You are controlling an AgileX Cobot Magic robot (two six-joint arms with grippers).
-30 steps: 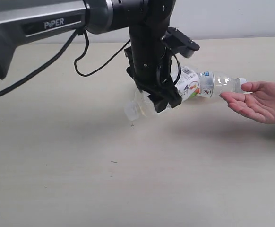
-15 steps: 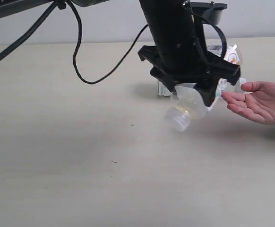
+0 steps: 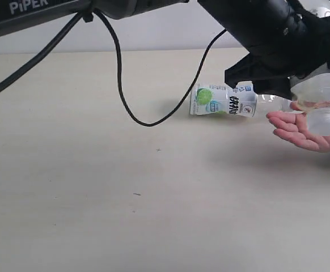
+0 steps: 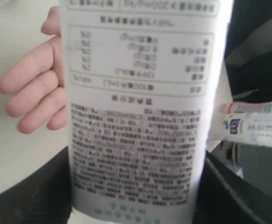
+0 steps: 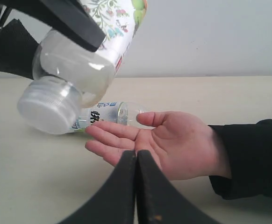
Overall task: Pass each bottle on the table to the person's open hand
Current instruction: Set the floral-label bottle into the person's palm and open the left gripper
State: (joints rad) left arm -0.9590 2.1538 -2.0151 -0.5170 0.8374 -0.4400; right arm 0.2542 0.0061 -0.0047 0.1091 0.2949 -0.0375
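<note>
My left gripper [image 3: 292, 79] has reached across to the right and is shut on a clear white-capped bottle [image 3: 324, 107]. The bottle hangs cap-down, just above the person's open hand [image 3: 301, 129]. In the left wrist view its printed label [image 4: 136, 116] fills the frame between the dark fingers [image 4: 31, 191], with the hand's fingers [image 4: 35, 91] behind. A second bottle [image 3: 224, 102] lies on its side on the table [image 3: 97, 170], its neck near the fingertips. My right gripper [image 5: 137, 156] is shut and empty, low before the palm [image 5: 164, 140]. Other bottles are out of view.
The left arm's black cable [image 3: 125, 96] loops down over the table's back half. The person's dark sleeve [image 5: 253, 158] lies at the right edge. The held bottle [image 5: 75, 79] hangs over the lying one [image 5: 103, 114] in the right wrist view.
The left arm has carried the bottle to the right, from mid-table to above the open hand. The lying bottle behind is now uncovered. The hand has stayed put.
</note>
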